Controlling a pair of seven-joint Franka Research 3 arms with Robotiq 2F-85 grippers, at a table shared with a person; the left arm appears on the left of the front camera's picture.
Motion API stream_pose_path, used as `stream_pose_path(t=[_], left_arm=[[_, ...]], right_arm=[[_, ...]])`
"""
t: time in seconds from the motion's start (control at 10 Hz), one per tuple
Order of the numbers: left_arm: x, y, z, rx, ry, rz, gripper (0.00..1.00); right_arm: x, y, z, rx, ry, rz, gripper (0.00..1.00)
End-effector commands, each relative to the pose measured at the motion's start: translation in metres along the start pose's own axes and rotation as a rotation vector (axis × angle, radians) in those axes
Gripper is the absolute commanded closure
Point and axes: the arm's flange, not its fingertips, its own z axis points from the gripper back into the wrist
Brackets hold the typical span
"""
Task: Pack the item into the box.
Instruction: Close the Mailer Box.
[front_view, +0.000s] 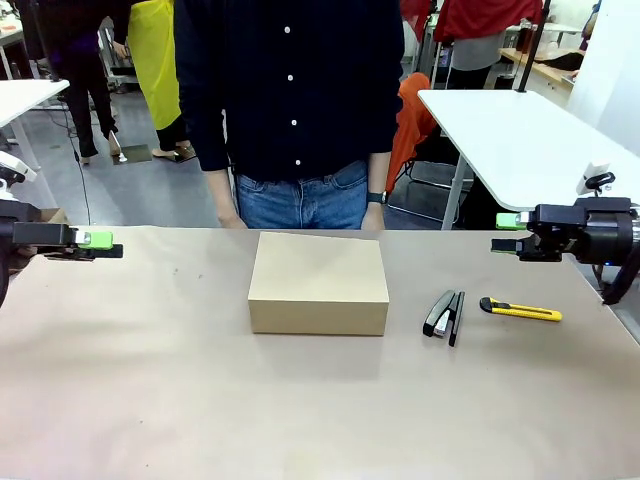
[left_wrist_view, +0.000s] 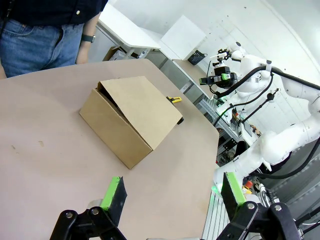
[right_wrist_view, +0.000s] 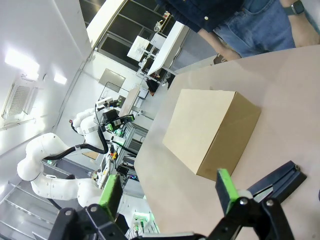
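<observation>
The box (front_view: 318, 282) is plain brown cardboard with its lid down, standing at the middle of the table; it also appears in the left wrist view (left_wrist_view: 132, 117) and the right wrist view (right_wrist_view: 210, 130). The item is right of the box. My left gripper (front_view: 105, 245) hovers at the table's left edge, well away from the box, and its green-padded jaws (left_wrist_view: 172, 192) stand wide open and empty. At the right edge my right gripper (front_view: 505, 233) hangs just as far off, its jaws (right_wrist_view: 168, 190) open with nothing in them.
A black stapler (front_view: 443, 315) and a yellow utility knife (front_view: 520, 311) lie right of the box. A person in a dark shirt and jeans stands at the far edge, one hand (front_view: 375, 215) hanging just behind the table edge. The brown paper-covered table (front_view: 200, 400) is bare in front.
</observation>
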Motion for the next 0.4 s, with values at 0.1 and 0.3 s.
stream_pose_path(t=[0.1,0.3], left_arm=[[-0.0009,-0.0023,0.0022,0.004,0.009,-0.023,0.0],[-0.0009,-0.0023,0.0022,0.004,0.009,-0.023,0.0]], right_arm=[[0.0009,0.0015,-0.0003,0.003,-0.003,0.023,0.0],[0.0009,0.0015,-0.0003,0.003,-0.003,0.023,0.0]])
